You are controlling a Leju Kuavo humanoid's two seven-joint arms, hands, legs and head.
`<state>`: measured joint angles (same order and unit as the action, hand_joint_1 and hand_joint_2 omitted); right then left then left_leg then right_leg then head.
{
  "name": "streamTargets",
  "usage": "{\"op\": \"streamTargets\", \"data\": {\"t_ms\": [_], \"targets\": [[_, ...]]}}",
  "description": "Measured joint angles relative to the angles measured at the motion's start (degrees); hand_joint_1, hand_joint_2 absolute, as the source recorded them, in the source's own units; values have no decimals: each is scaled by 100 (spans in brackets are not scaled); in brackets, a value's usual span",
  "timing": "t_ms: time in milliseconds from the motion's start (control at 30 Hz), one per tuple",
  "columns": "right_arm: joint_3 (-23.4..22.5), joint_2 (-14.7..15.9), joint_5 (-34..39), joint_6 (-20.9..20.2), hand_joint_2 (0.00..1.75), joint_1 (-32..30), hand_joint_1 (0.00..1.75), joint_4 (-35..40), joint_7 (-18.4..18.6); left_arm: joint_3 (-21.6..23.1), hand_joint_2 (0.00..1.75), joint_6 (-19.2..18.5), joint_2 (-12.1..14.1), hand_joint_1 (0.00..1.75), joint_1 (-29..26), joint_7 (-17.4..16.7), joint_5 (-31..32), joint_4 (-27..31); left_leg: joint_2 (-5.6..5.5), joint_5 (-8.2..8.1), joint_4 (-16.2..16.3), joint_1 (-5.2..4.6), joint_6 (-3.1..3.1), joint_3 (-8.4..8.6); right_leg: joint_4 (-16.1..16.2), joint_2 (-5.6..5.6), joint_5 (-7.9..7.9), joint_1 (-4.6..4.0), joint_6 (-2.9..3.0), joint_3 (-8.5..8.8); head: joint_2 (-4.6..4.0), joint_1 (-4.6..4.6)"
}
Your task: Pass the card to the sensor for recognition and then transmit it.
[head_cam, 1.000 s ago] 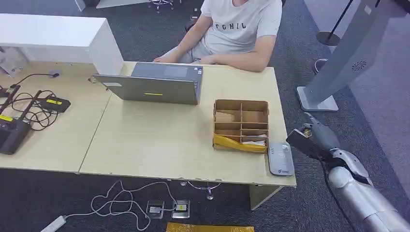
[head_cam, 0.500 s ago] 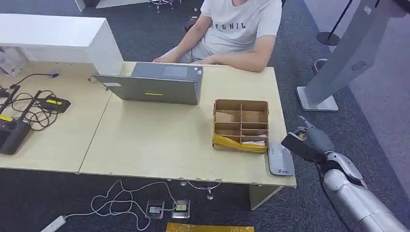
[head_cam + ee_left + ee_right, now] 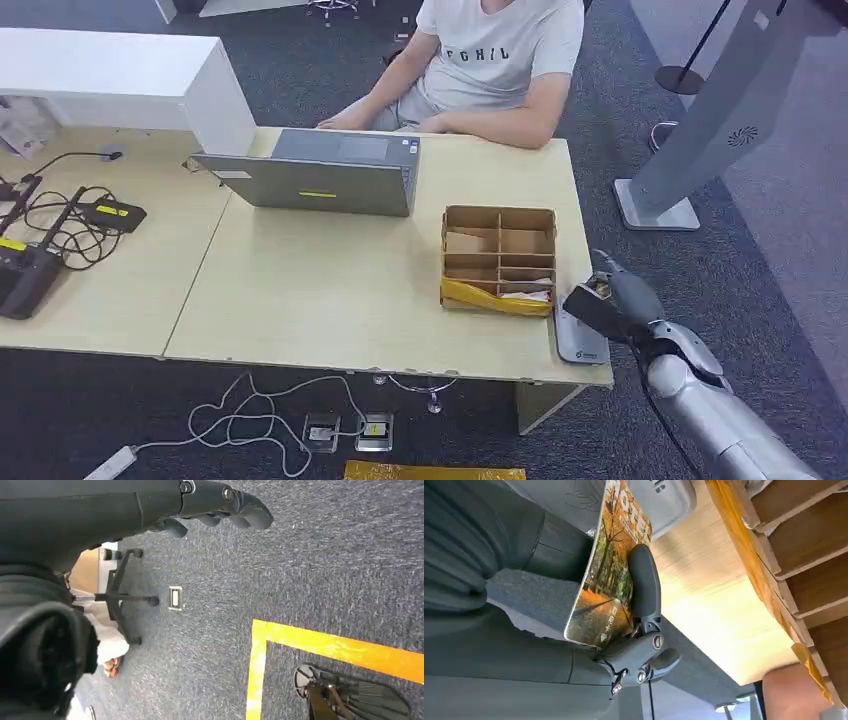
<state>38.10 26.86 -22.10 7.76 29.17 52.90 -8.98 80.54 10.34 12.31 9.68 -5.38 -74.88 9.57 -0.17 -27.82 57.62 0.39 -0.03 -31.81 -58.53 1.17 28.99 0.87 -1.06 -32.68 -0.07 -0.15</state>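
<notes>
The card (image 3: 609, 575), printed with an autumn avenue of orange trees, is pinched in the robot's right hand (image 3: 612, 302); a dark finger (image 3: 644, 582) presses across its printed face while the thick grey thumb backs it from the other side; the card's far edge reaches over the grey sensor (image 3: 580, 331), though I cannot tell whether the two touch. From the head view the right hand hangs at the table's right edge, just above the sensor's outer side, the silver forearm rising from below; the sensor lies flat on the light wooden table (image 3: 330, 290) near its front right corner, just beside the cardboard divider box (image 3: 498, 258), whose front carries a yellow strip; some compartments hold small items too indistinct to name. Farther back sits an open grey laptop (image 3: 320, 180), and behind it a person in a white T-shirt (image 3: 490, 55) leans forearms on the table's far edge; at the left end lies a tangle of black cables and devices (image 3: 60, 230). The left hand (image 3: 220, 502) hangs over grey carpet, fingers nearly straight, holding nothing; a yellow floor line (image 3: 320, 645) runs beneath it.
</notes>
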Motion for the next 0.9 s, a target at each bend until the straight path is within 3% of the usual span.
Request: {"op": "streamTargets", "data": {"t_ms": [400, 900], "targets": [[140, -188, 242, 81, 175, 46, 175, -264, -109, 0, 0, 31, -13, 0, 0, -44, -39, 0, 1, 0, 0, 0, 0, 7, 0, -3, -1, 0, 0, 4, 2, 2], [188, -164, 391, 247, 175, 272, 175, -380, -13, 0, 0, -9, -17, 0, -1, -37, -61, 0, 2, 1, 1, -1, 0, 6, 0, -4, -3, 1, 1, 3, 0, 2]]}}
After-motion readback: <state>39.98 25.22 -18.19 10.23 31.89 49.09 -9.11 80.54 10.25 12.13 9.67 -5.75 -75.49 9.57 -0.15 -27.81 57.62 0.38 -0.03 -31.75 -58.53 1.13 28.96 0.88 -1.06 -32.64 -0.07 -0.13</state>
